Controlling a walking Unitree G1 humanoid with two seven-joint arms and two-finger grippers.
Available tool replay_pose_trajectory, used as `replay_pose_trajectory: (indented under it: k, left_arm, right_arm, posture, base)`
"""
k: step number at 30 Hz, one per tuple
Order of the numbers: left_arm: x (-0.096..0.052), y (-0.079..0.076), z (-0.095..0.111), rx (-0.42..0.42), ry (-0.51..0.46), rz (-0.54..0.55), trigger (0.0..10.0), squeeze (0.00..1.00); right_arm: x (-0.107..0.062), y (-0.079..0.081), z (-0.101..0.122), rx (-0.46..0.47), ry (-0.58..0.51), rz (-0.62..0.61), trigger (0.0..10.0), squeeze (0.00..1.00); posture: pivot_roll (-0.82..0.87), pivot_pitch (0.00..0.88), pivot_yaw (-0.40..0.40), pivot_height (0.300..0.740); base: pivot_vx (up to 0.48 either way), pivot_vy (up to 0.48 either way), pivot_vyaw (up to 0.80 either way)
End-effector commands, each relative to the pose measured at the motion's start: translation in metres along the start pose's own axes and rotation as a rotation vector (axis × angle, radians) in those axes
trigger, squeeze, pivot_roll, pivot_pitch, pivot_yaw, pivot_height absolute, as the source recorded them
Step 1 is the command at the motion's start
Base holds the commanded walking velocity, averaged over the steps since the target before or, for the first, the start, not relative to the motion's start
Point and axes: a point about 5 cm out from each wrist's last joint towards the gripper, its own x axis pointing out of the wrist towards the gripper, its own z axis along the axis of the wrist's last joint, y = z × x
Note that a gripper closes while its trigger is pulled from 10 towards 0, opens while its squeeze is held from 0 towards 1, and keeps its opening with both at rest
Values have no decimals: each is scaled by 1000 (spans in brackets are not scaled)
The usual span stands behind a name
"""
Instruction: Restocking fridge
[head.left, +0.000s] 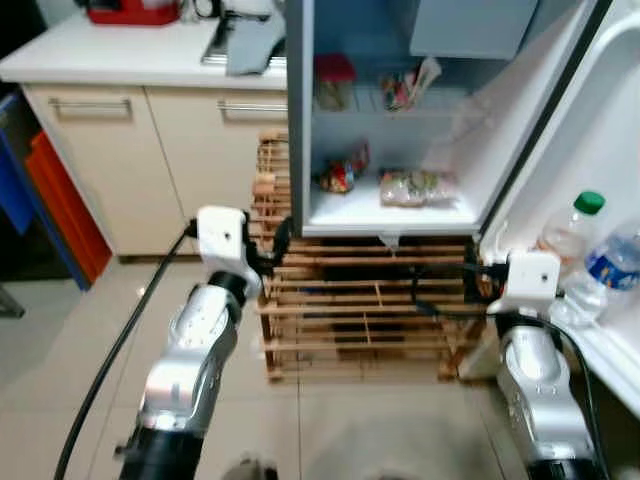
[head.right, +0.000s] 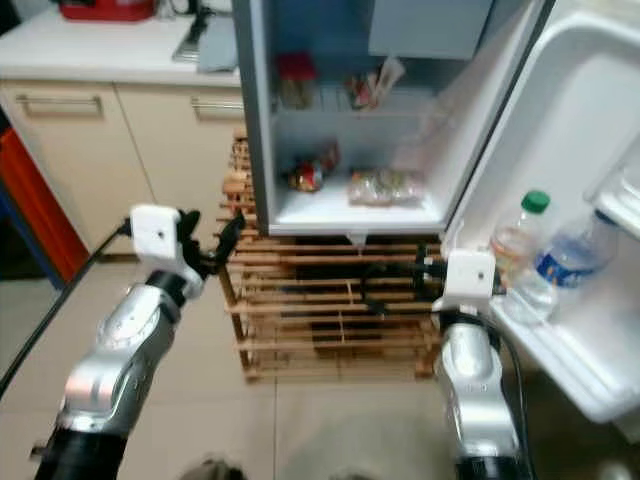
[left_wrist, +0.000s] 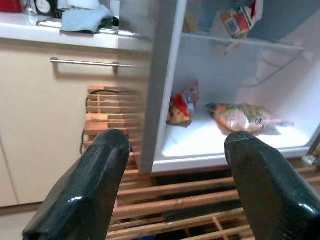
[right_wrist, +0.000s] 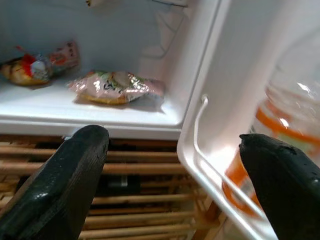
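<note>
A small fridge (head.left: 298, 120) stands open on a wooden slat rack (head.left: 350, 320). Its bottom shelf holds a red and yellow snack bag (head.left: 338, 177) and a clear food bag (head.left: 415, 186); more packs sit on the shelf above. The door (head.left: 610, 110) swings out to the right and carries a green-capped bottle (head.left: 570, 230) and a blue-labelled water bottle (head.left: 610, 265). My left gripper (head.left: 275, 250) hovers open and empty by the fridge's lower left corner. My right gripper (head.left: 455, 285) is open and empty just below the lower right corner, close to the door shelf.
A white counter (head.left: 130, 60) with beige cabinets (head.left: 110, 150) runs to the left of the fridge, with a grey cloth (head.left: 250, 45) and a red item (head.left: 130, 10) on it. Orange and blue objects (head.left: 60, 200) lean at the far left. A tiled floor (head.left: 330, 420) lies in front.
</note>
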Motion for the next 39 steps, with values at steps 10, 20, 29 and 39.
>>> replay_pose_trajectory:
  k: [10, 20, 29, 39]
  left_arm:
    - [4, -7, -1, -1, -22, -33, 10000, 0]
    - [4, -13, -8, -18, -7, -98, 10000, 0]
    - [6, -6, -21, 14, 68, -51, 10000, 0]
    - [-29, 25, -124, 105, 720, 41, 10000, 0]
  right_arm:
    - [-14, -11, -31, -24, 133, 17, 10000, 0]
    - [-66, -60, -126, -225, 766, -43, 10000, 0]
    - [-59, -117, -111, -537, 707, -333, 10000, 0]
    - [10, -137, -36, -582, 398, -552, 10000, 0]
  posture:
    - [-98, 0, 9, 740]
    - [-111, 0, 16, 740]
    - [-114, 0, 21, 740]
    - [-102, 0, 32, 740]
  base:
    - [0, 0, 0]
    - [0, -336, 0]
    - [0, -353, 0]
    - [0, 0, 0]
